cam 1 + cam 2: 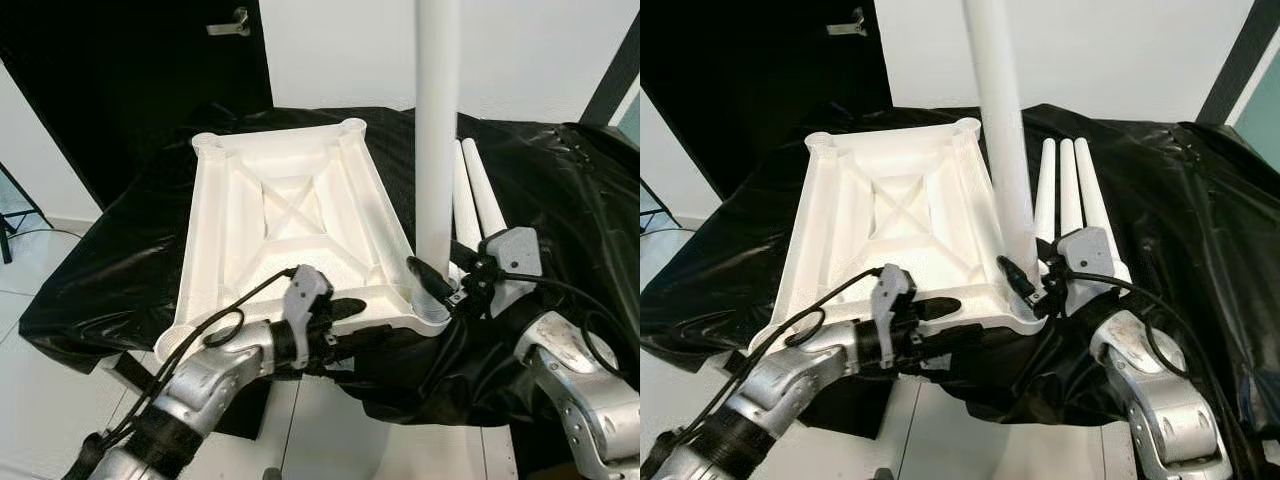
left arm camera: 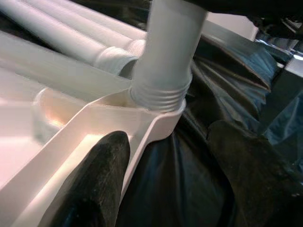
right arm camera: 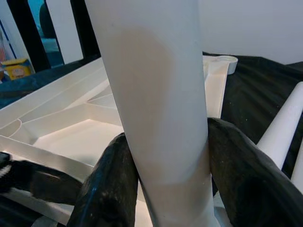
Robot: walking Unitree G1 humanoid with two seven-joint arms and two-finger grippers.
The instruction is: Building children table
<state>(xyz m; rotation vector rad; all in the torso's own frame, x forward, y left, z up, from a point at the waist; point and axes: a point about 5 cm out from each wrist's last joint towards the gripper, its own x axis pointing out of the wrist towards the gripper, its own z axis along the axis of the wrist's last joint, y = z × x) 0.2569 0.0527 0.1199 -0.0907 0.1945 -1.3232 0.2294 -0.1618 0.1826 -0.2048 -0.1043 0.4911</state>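
We clench our right gripper around the upright white leg at the near right corner socket; our left gripper is open at the upturned tabletop near edge.

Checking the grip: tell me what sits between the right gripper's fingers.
The upright leg, near its threaded base, fills the gap in the right gripper; both fingers press its sides, as the right wrist view shows.
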